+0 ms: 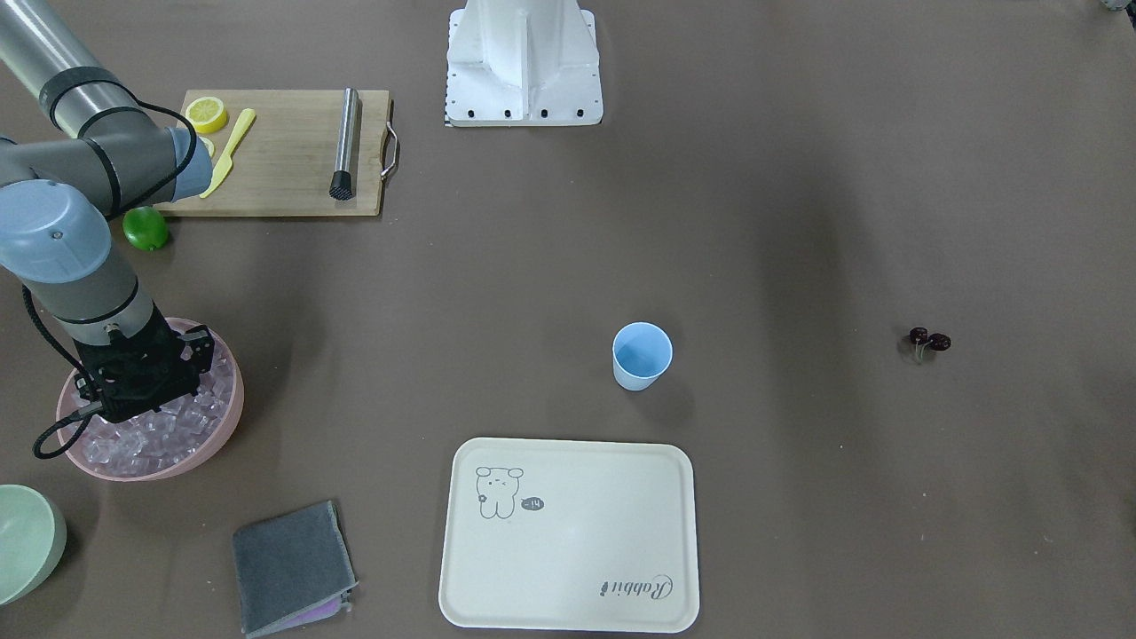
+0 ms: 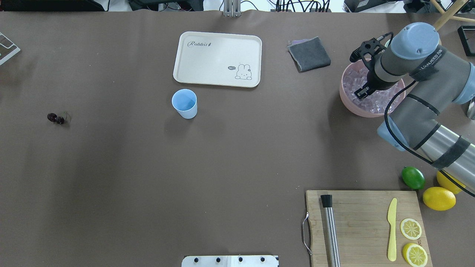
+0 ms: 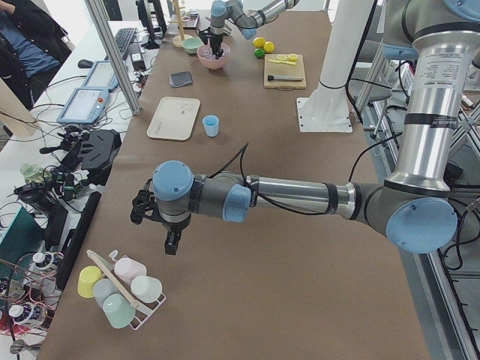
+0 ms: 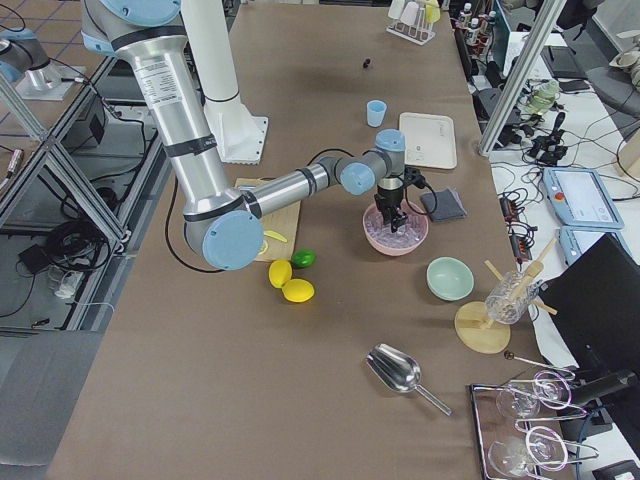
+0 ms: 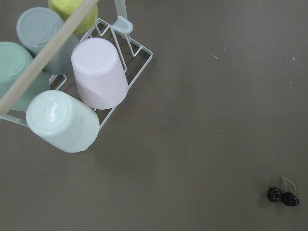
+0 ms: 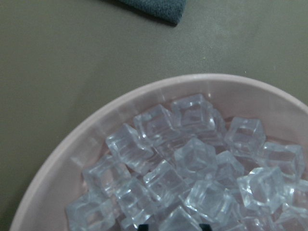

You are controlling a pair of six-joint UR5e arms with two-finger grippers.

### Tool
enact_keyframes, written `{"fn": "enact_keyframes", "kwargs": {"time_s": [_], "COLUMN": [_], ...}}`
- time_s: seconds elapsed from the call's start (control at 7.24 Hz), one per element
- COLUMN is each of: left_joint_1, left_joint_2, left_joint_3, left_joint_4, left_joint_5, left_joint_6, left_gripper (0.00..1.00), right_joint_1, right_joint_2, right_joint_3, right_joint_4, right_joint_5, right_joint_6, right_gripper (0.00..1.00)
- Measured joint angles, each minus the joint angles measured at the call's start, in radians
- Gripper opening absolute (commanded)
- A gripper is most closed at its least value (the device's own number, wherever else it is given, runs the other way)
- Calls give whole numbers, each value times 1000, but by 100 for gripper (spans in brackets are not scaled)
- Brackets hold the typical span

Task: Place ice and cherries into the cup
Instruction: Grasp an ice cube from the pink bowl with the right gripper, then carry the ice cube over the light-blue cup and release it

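Right tool [image 2: 362, 92]: closing, tips in the ice [image 6: 192, 159].
Left tool [image 3: 171, 241]: empty; open or closed, cannot tell.
Risk: if you close off-centre, smooth ice can slip out.

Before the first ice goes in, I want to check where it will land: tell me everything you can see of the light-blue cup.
The cup is small, light blue, tapered and handleless, plastic by its look, its outer wall paler than its inside. It stands upright, mouth open, and looks empty. It sits on the brown table near the cream tray but apart from it; nothing but the table touches it.
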Motion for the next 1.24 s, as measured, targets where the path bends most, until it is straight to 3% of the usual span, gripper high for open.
{"fn": "enact_keyframes", "kwargs": {"time_s": [0.28, 0.69, 0.97, 1.24], "left_joint_1": [0, 0, 0, 0], "left_joint_2": [0, 1, 4, 1], "left_joint_3": [1, 3, 2, 1], "left_joint_4": [0, 0, 0, 0], "left_joint_5": [0, 0, 0, 0], "left_joint_6": [1, 0, 1, 0], "left_gripper": [98, 98, 98, 98], "right_joint_1": [10, 60, 62, -47], "right_joint_2": [19, 75, 210, 413], "right_joint_3": [16, 100, 144, 118], "right_joint_4": [-35, -183, -357, -517], "right_joint_5": [7, 63, 105, 65], "right_joint_6": [-2, -5, 58, 232], "right_gripper": [18, 18, 18, 18]}}
